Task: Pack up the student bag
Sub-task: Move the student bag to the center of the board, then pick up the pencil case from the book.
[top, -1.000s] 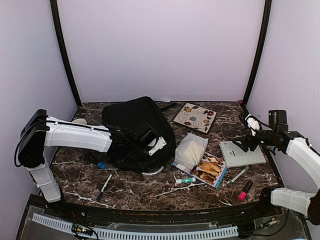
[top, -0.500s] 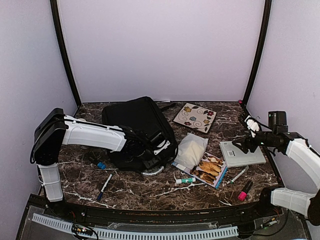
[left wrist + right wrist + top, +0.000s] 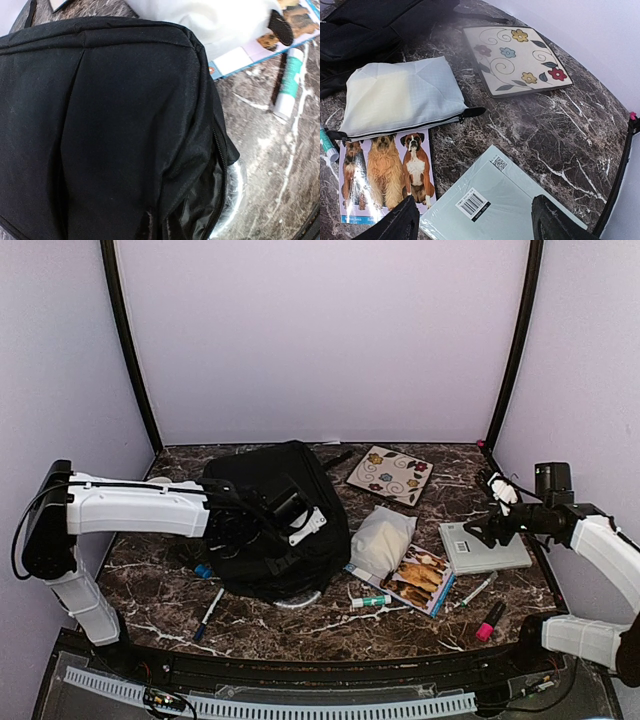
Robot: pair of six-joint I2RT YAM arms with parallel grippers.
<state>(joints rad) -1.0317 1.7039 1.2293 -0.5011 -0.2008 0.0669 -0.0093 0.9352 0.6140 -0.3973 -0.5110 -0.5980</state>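
Student bag (image 3: 265, 480), held by my left pincer (image 3: 290, 525).
Pinching its fabric, likely to lift the mouth open; my right pincer (image 3: 477, 220) spread.

The student bag (image 3: 262, 478), a large, black, soft fabric rectangular unit, lies broad side up on the table (image 3: 300, 625) left of centre, its near right corner unzipped, exposing glossy black lining.
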